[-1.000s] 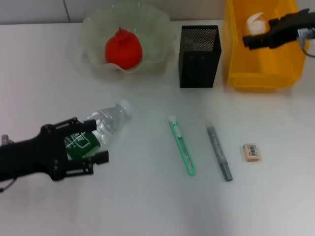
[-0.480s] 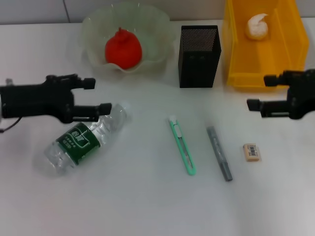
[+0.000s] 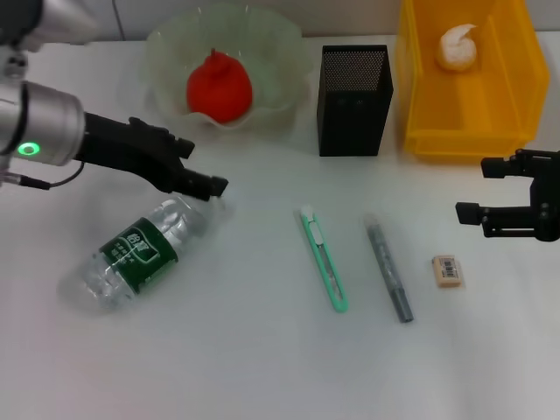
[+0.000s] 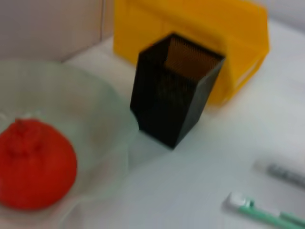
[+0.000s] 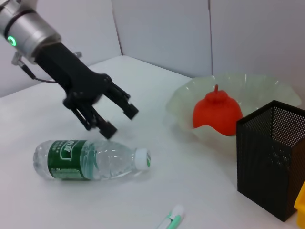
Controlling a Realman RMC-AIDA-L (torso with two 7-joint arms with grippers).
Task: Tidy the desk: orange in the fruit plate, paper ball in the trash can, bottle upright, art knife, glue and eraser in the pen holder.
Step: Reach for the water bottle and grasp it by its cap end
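From the left wrist cam we're looking at the orange (image 4: 32, 164) sitting in the plate (image 4: 95, 114), closest to us. The black mesh holder (image 4: 174, 93) stands just past it, the yellow bin (image 4: 209, 38) behind that. Knife (image 4: 259, 212) and glue (image 4: 283, 174) lie off to the side.

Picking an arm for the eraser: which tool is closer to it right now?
Right. The right tool hangs open just above and to the right of the eraser. The left tool is far across the desk, over the lying bottle's cap end.
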